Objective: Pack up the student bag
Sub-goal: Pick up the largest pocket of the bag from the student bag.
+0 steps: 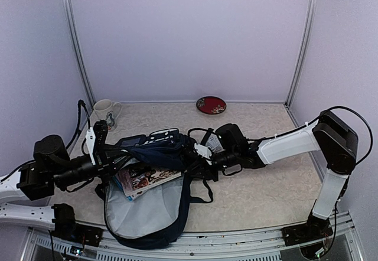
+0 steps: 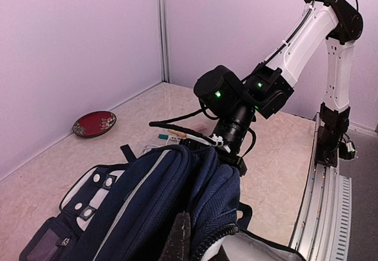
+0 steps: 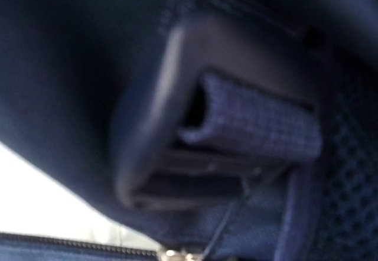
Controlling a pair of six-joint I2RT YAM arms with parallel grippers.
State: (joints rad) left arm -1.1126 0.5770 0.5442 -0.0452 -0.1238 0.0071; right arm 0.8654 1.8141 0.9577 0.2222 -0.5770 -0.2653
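backpack (image 1: 155, 153) mid-table near the front edge, flap open | book (image 1: 144, 178) half in its mouth | left hand (image 1: 118, 153) clamped on backpack's left rim | right hand (image 1: 198, 155) at its right side, grip cannot tell | packing looks partway; book not fully in

Quick count for you: two grippers, left gripper (image 1: 116, 153) and right gripper (image 1: 199, 155). One student bag (image 1: 155, 152), between them. One mug (image 1: 106, 111), just beyond your left gripper. One red dish (image 1: 211, 104), beyond your right gripper, well apart. Printed book (image 1: 144, 178) in the bag near your left gripper: one cover clear; can't tell if more are under it.
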